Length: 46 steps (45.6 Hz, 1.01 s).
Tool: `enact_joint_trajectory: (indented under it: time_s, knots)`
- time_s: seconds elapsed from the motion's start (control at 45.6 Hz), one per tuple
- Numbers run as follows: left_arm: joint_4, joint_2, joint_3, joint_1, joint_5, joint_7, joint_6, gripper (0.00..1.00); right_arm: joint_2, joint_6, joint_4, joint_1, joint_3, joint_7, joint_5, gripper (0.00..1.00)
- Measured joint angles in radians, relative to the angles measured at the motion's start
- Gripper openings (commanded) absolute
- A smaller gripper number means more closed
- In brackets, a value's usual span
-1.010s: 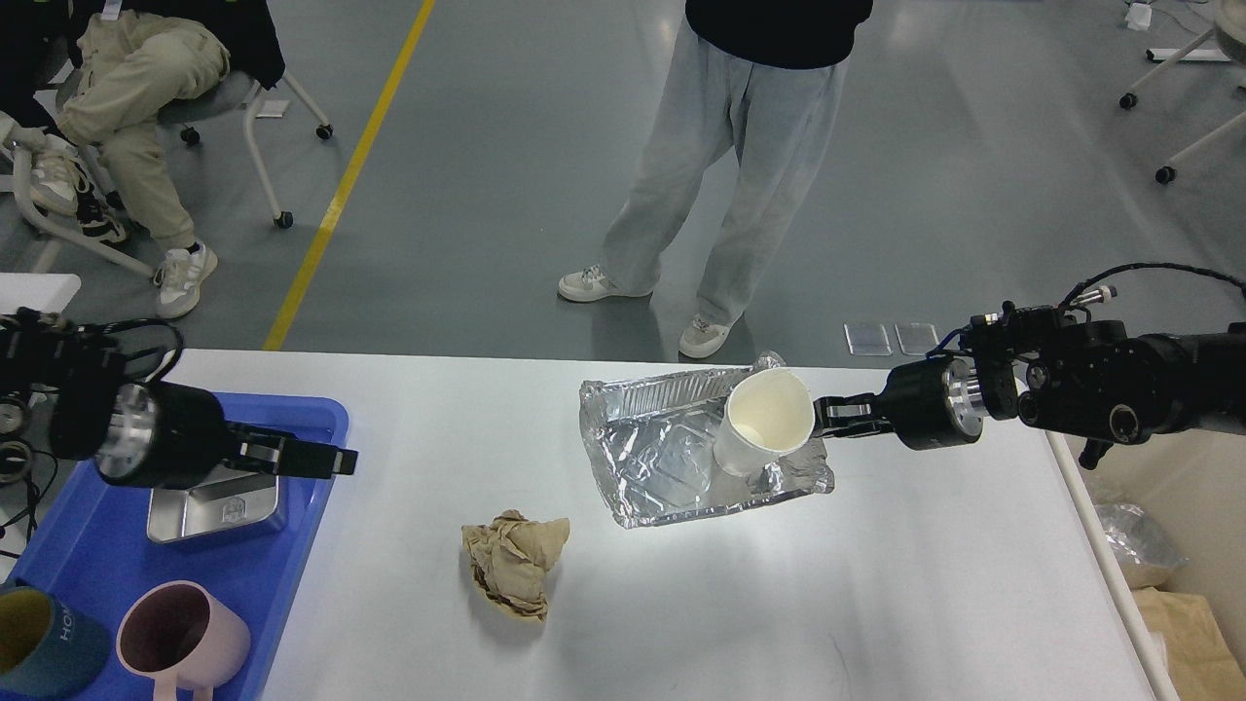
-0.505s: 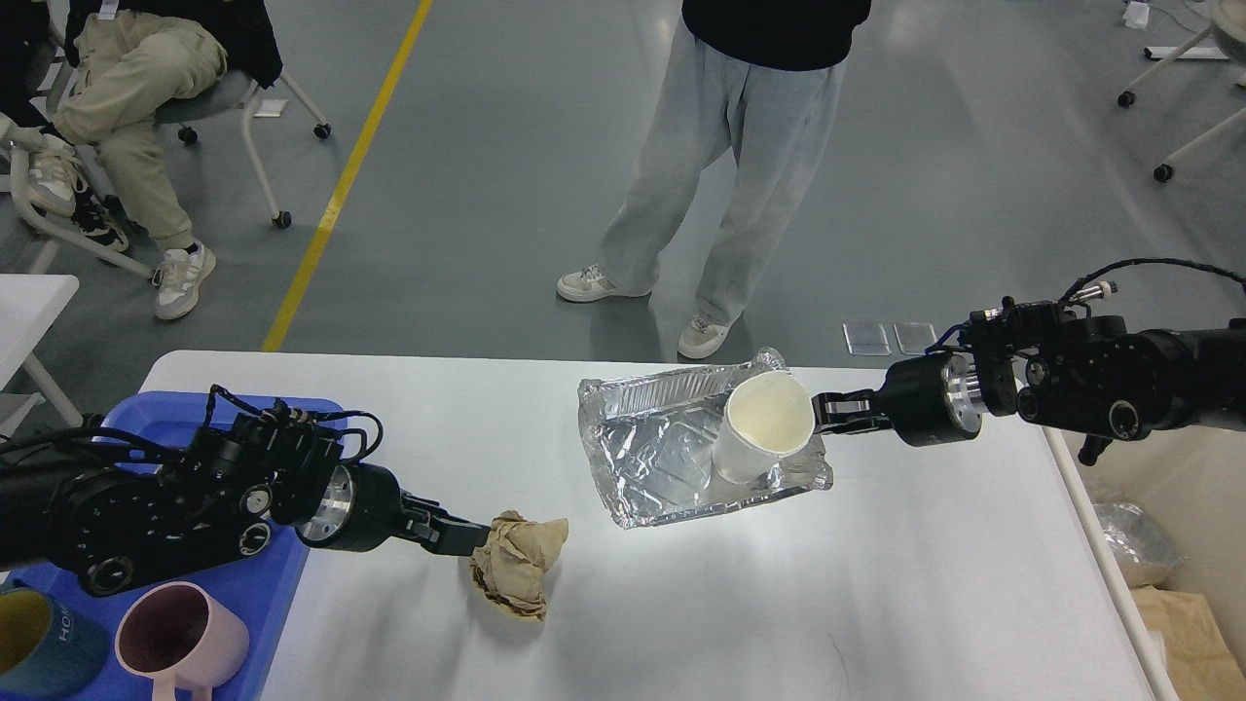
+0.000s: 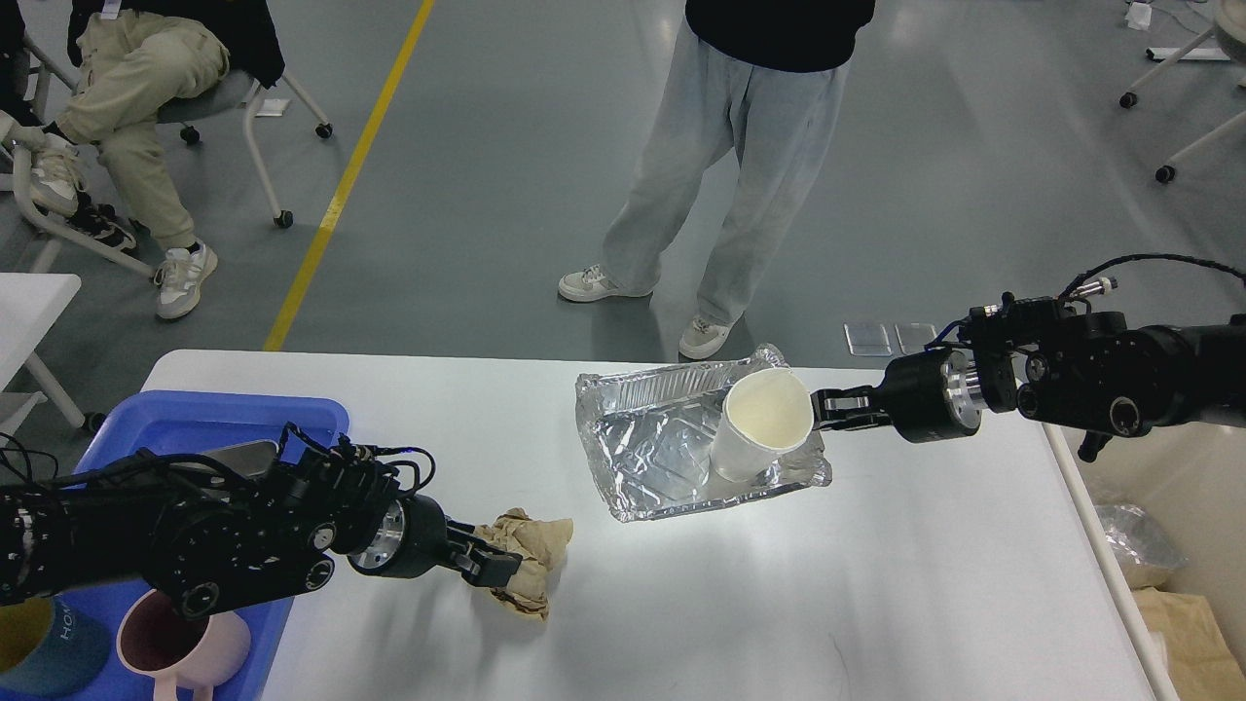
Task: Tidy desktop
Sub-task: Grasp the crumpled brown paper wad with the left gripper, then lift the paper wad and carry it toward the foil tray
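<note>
The white desktop [image 3: 779, 594] fills the lower view. My left gripper [image 3: 494, 566] is low over it, its dark fingers pushed into the left side of a crumpled brown paper ball [image 3: 535, 545]; I cannot tell the fingers apart. My right gripper [image 3: 827, 407] comes in from the right and is shut on the right side of a white paper cup, which it holds tilted well above the desktop. A crumpled foil tray is right behind the cup.
A blue plastic tray [image 3: 224, 414] at the left holds a pink mug [image 3: 180, 647], a teal mug [image 3: 39, 647] and a partly hidden metal box [image 3: 234, 454]. A person [image 3: 750, 146] stands beyond the far edge. Bags [image 3: 1139, 545] lie right of the table.
My left arm swung from over the blue tray to the paper ball, then lowered into its left side. My right gripper with the foil tray and cup shifted slightly up.
</note>
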Motion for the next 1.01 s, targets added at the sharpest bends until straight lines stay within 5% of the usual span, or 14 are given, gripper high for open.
enact_joint_trajectory:
  time_s: [0.198,0.812,1.01]
  knots:
    - [0.022,-0.039,0.002,0.008,0.001,0.007,0.005,0.00,-0.004,0.000,0.002,0.001,-0.001,0.000,0.000,0.00]
    - [-0.012,0.026,-0.011,-0.041,-0.003,0.004,-0.075,0.00,-0.007,-0.003,0.001,0.000,-0.005,0.000,0.000,0.00]
    - [-0.077,0.181,-0.023,-0.156,-0.009,-0.049,-0.158,0.00,-0.007,-0.003,0.002,0.000,-0.004,0.000,0.000,0.00]
